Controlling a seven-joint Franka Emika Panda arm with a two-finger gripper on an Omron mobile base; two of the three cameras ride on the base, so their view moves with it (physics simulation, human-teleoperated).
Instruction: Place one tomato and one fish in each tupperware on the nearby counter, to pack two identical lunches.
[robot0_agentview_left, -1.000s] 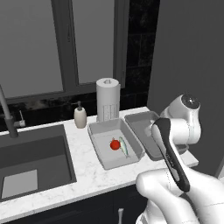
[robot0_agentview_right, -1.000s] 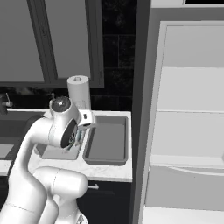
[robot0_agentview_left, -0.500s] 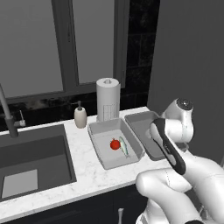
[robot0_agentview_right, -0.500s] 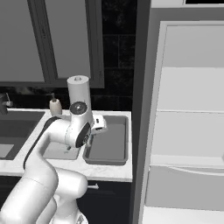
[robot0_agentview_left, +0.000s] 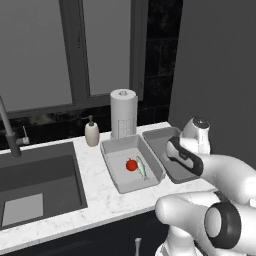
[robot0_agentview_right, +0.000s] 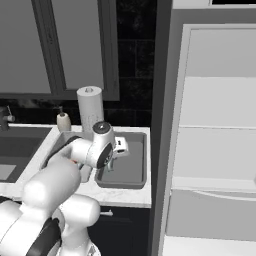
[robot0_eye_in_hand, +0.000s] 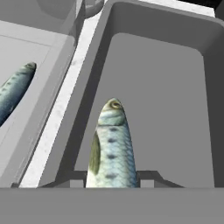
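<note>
The gripper (robot0_eye_in_hand: 112, 177) is squeezing a fish (robot0_eye_in_hand: 111, 146) over the right tupperware (robot0_eye_in_hand: 192, 52). The left tupperware (robot0_agentview_left: 117, 150) is sitting on the white marble tabletop (robot0_agentview_left: 95, 200) — holding a tomato (robot0_agentview_left: 131, 164) and, it seems, another fish (robot0_agentview_left: 142, 167) — beside the dark sink (robot0_agentview_left: 37, 180).

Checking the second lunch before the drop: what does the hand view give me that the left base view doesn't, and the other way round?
Hand view alone: the gripper shut on a fish, held over the right tupperware, which looks bare inside. Left base view alone: a tomato in the left tupperware, the paper towel roll, soap bottle and sink. Both: the two tupperware side by side and the other fish in the left one.
</note>
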